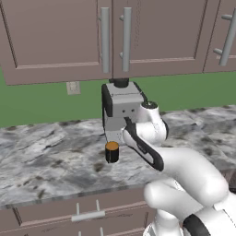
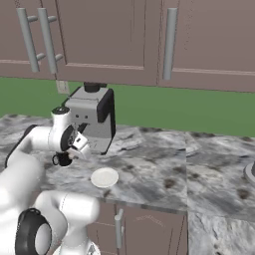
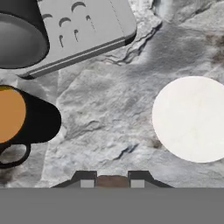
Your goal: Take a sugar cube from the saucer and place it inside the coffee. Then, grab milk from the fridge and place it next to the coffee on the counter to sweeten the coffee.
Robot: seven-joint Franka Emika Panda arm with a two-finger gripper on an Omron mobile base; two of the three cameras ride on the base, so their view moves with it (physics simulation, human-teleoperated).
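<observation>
In the hand view my gripper (image 3: 112, 178) is shut on the sugar cube (image 3: 112, 181), a tan-brown bit showing between the two dark fingertips. It hangs above the marbled counter (image 3: 105, 109), between the coffee and the saucer. The coffee (image 3: 15, 114), a black cup with an orange-brown top, lies to the left. The white saucer (image 3: 192, 118) lies to the right with nothing on it. From the right base view, the gripper (image 2: 81, 146) hovers just right of the coffee (image 2: 62, 160) and up-left of the saucer (image 2: 104, 177). The coffee (image 1: 112, 151) stands in front of the espresso machine.
The grey-and-black espresso machine (image 1: 120, 109) stands right behind the coffee, against the green wall. Mauve-brown wall cupboards (image 1: 110, 37) hang above. Drawers with silver handles (image 1: 87, 215) run under the counter's front edge. More counter (image 2: 209, 169) stretches to the right.
</observation>
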